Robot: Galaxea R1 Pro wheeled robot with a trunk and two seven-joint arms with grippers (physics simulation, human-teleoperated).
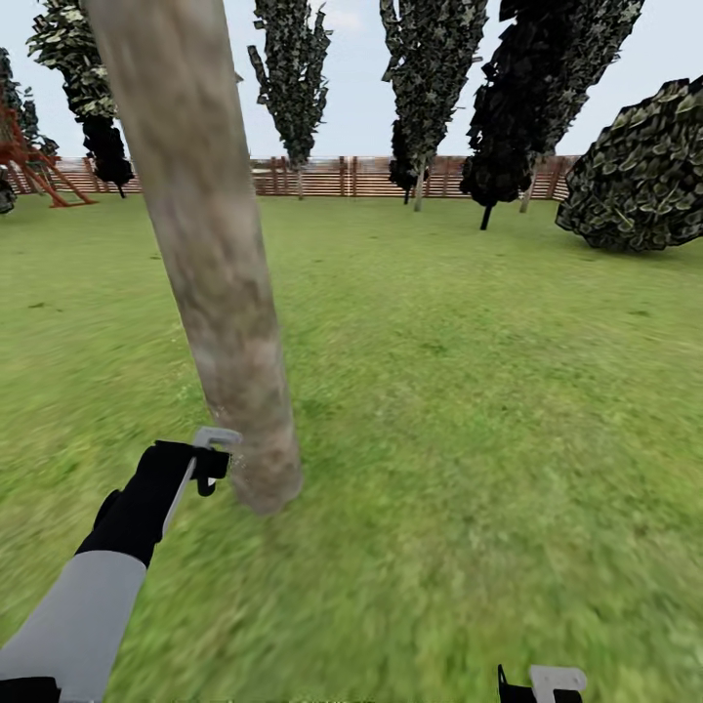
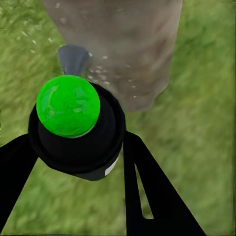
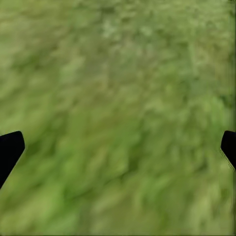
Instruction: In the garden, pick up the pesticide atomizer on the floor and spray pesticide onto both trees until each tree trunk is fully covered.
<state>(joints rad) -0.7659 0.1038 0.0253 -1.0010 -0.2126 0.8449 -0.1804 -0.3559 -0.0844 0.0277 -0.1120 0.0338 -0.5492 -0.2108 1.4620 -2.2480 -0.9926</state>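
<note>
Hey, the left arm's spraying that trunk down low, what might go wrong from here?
The atomizer in the left gripper points at the base of the tree trunk, where white pesticide specks show; the upper trunk may stay uncovered. The nozzle sits very near the bark and could bump it. The right gripper hangs open over grass, idle.

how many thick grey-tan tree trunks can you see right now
1. The trunk rises from the lawn right ahead, beside the left gripper holding the atomizer. A second may stand outside the pictures.
</note>
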